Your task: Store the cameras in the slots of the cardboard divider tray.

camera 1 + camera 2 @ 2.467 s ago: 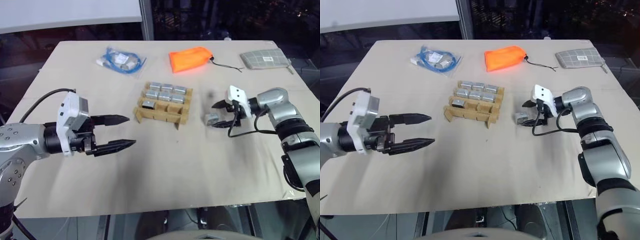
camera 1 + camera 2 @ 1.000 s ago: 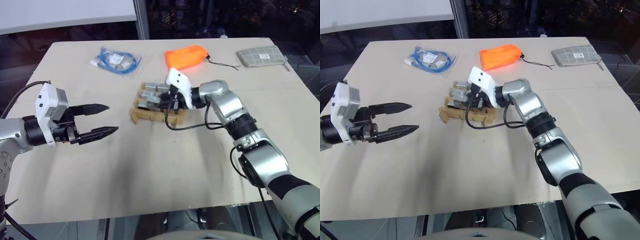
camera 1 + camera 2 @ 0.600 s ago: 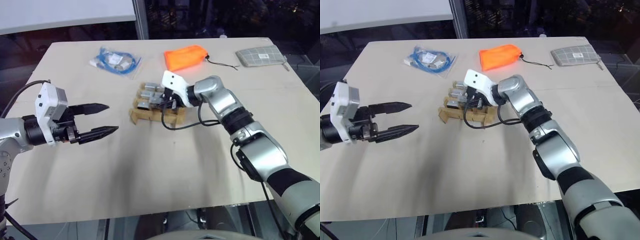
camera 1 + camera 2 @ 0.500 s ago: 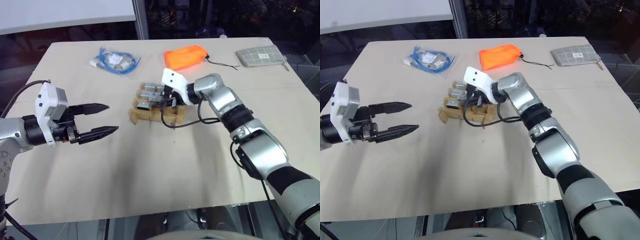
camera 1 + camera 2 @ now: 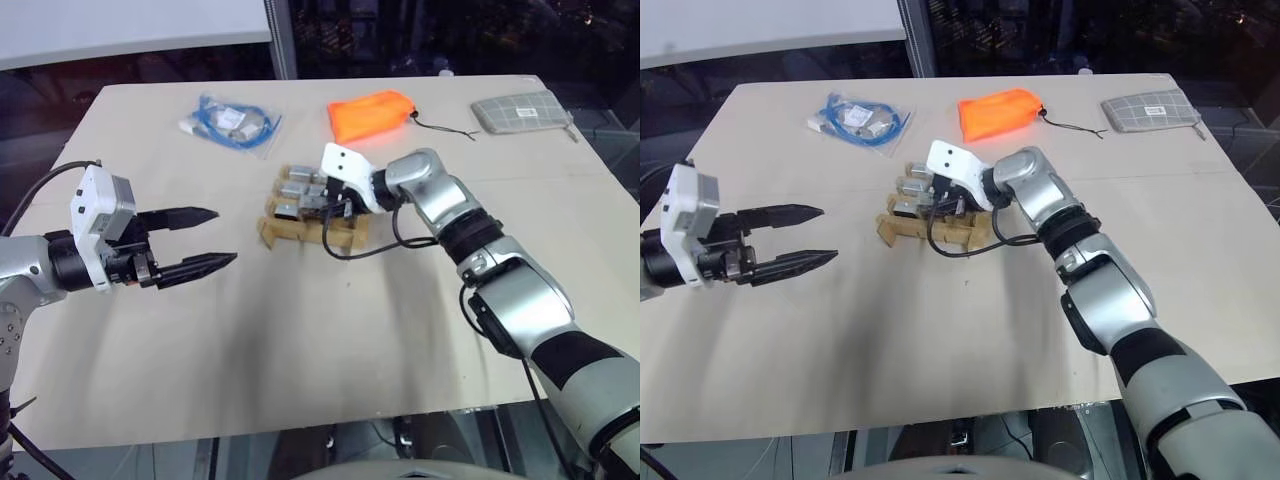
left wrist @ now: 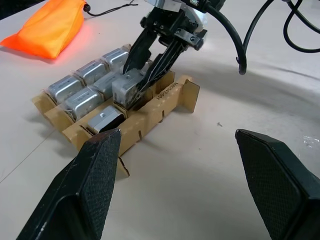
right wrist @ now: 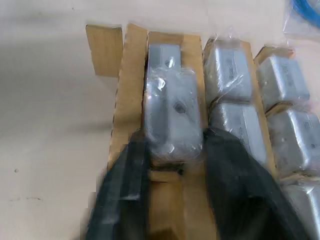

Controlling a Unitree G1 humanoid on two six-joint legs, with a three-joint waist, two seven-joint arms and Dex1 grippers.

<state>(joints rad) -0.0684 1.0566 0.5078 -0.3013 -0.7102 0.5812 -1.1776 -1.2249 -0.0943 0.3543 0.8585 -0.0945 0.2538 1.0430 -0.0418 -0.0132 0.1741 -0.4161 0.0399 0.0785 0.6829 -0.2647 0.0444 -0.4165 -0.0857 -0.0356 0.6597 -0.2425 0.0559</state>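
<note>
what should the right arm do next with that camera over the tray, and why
Probably finish letting go and lift straight up. The right gripper has its fingers either side of a camera that sits tilted in a front-row slot of the cardboard divider tray, not fully down, so a gentle downward nudge first may help seat it.

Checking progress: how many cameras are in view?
8 cameras, all in the tray: three back, three middle, one front, one at the right end effector. Others may be hidden.

Lab/test bench: bare board table (image 5: pixel 300 330), dark windows behind.
</note>
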